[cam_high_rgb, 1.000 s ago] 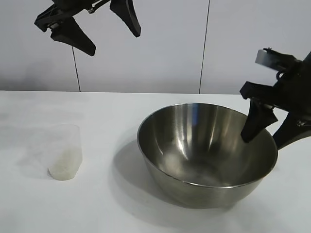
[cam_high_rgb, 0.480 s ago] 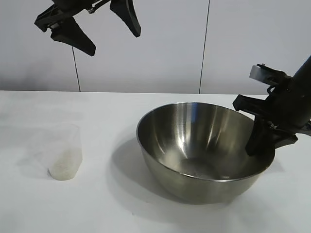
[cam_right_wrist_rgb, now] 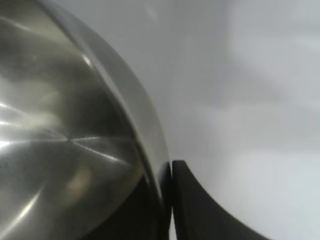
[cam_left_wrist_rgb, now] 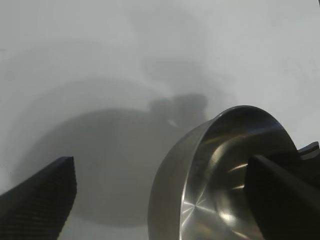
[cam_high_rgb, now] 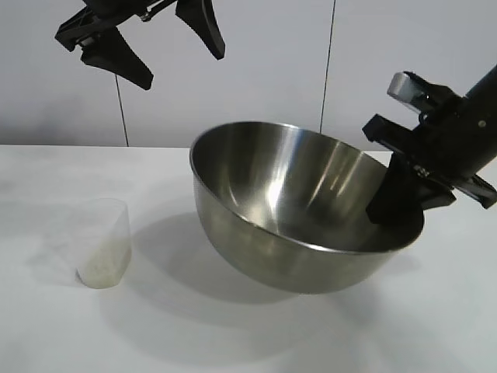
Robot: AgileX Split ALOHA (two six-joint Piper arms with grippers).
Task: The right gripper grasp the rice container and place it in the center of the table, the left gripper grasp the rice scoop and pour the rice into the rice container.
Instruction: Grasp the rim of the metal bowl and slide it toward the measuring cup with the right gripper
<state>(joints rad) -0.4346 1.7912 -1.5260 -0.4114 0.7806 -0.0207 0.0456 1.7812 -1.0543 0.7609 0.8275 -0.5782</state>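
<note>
The rice container [cam_high_rgb: 295, 202], a large shiny steel bowl, hangs tilted above the table [cam_high_rgb: 233, 342] right of centre. My right gripper [cam_high_rgb: 392, 206] is shut on its right rim, one finger inside and one outside. In the right wrist view the rice container [cam_right_wrist_rgb: 75, 125] has its thin edge pinched in the right gripper [cam_right_wrist_rgb: 170, 170]. The rice scoop [cam_high_rgb: 105, 245], a small clear cup, stands at the left with rice [cam_high_rgb: 99, 270] in its bottom. My left gripper [cam_high_rgb: 180, 66] hangs open high at the upper left, holding nothing. The left wrist view shows the left gripper [cam_left_wrist_rgb: 159, 162] above the rice container [cam_left_wrist_rgb: 225, 175].
A pale panelled wall [cam_high_rgb: 272, 78] closes the back of the table. The lifted bowl casts a broad shadow [cam_high_rgb: 202, 256] on the white top between the scoop and itself.
My right gripper closed on the bowl's rim, then lifted it off the table, tilting it and carrying it leftward. The left gripper and the scoop have not moved.
</note>
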